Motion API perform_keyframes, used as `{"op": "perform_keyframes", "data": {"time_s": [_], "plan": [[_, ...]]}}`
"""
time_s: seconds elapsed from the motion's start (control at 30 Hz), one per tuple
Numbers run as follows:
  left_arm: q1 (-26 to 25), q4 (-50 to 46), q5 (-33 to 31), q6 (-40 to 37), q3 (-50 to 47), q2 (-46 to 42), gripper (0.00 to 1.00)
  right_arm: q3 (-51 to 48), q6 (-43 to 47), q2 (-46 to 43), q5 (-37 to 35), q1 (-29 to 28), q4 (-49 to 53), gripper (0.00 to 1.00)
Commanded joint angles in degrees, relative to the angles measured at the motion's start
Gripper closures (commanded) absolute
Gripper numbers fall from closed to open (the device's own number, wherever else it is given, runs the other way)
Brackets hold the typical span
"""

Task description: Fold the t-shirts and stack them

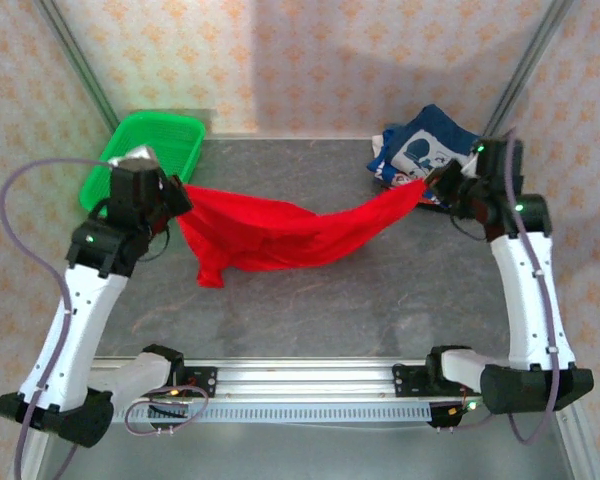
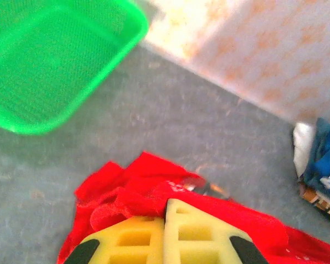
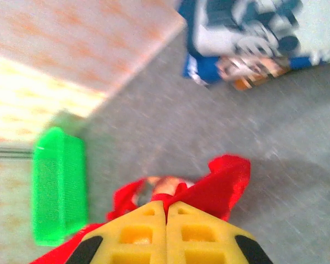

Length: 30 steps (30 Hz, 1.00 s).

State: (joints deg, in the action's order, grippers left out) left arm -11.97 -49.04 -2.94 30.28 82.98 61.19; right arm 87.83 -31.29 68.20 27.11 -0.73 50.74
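A bright red t-shirt (image 1: 280,235) hangs stretched above the grey table between both arms, sagging in the middle. My left gripper (image 1: 183,196) is shut on its left end, where red cloth (image 2: 132,192) bunches at the yellow fingertips (image 2: 179,220). My right gripper (image 1: 427,183) is shut on the right end, and red fabric (image 3: 220,184) sticks out past its closed yellow fingertips (image 3: 179,220). A pile of other t-shirts, a navy one with white print on top (image 1: 425,148), lies at the back right, seen as a blurred pile of t-shirts (image 3: 247,33) in the right wrist view.
A green plastic basket (image 1: 145,150) stands at the back left corner, close behind the left gripper; the basket (image 2: 49,60) looks empty in the left wrist view. Patterned walls enclose the table on three sides. Bare table lies under the shirt.
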Motion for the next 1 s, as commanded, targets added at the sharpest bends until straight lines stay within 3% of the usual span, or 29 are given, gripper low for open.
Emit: {"op": "perform_keyframes", "data": {"time_s": [0.0,0.2,0.37,0.6,0.97], "plan": [[0.89,-4.70,-4.87,-8.09,14.25,5.52,1.00,13.24,-0.64,4.29,5.76,1.54,1.98,1.00],[1.91,-7.93,-7.88,-15.21,38.60,13.46,1.00,39.02,-3.38,12.83,8.56,2.88,5.24,1.00],[2.55,-9.54,-9.47,-19.72,51.86,18.29,1.00,51.90,-4.94,16.66,8.83,4.26,8.14,1.00],[3.27,-7.75,-10.24,-22.74,57.82,20.42,1.00,49.96,-12.87,15.13,12.66,10.45,0.48,1.00],[3.65,-5.02,-9.59,-23.18,61.92,21.72,1.00,58.05,-27.89,18.02,19.33,12.29,-14.27,1.00]]}}
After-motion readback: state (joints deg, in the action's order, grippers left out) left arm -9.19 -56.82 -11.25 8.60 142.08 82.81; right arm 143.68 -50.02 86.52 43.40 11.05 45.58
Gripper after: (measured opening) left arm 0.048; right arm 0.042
